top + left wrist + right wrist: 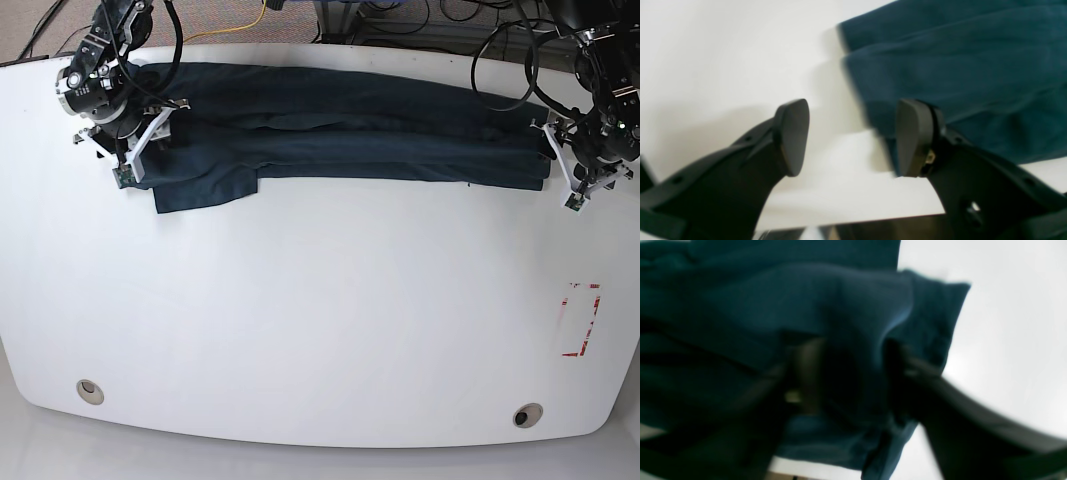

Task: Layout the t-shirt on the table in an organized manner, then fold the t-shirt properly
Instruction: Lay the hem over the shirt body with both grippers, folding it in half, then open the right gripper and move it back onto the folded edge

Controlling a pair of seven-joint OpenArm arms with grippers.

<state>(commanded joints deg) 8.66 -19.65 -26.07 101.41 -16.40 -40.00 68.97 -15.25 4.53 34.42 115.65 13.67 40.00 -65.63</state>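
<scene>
T-shirt (pixel 340 135) is stretched along top of table (pixel 320 330); right gripper (pixel 853 380) open over cloth, left gripper (pixel 853 136) spread at hem.

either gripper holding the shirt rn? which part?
The right gripper is open over the t-shirt, not holding it, at a bunched end by its sleeve. The left gripper is open, empty, beside the other end.
</scene>
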